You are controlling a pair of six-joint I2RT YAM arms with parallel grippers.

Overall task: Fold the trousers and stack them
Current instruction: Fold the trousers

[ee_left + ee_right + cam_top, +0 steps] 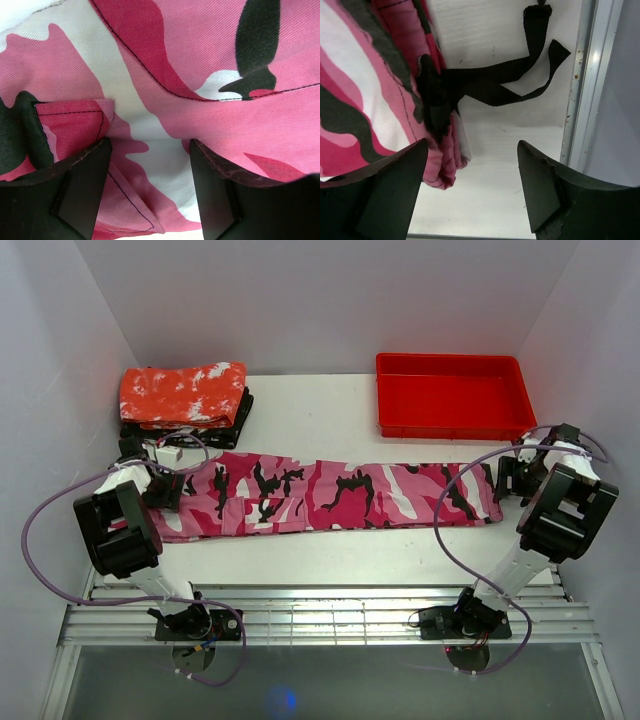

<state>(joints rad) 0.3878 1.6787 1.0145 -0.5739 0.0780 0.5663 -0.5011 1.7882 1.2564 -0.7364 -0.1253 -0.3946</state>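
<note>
Trousers (330, 498): laid out long across the table (310, 415), legs seemingly doubled together
Left gripper (149, 145): spread over left end, nothing pinched
Right gripper (471, 145): spread at right end, cloth not grasped
Remaining: crosswise folds, stacking

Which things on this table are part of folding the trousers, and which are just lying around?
For the job: pink camouflage trousers, black strap at their end.
Just lying about: red tray, folded red-and-white cloth.
</note>
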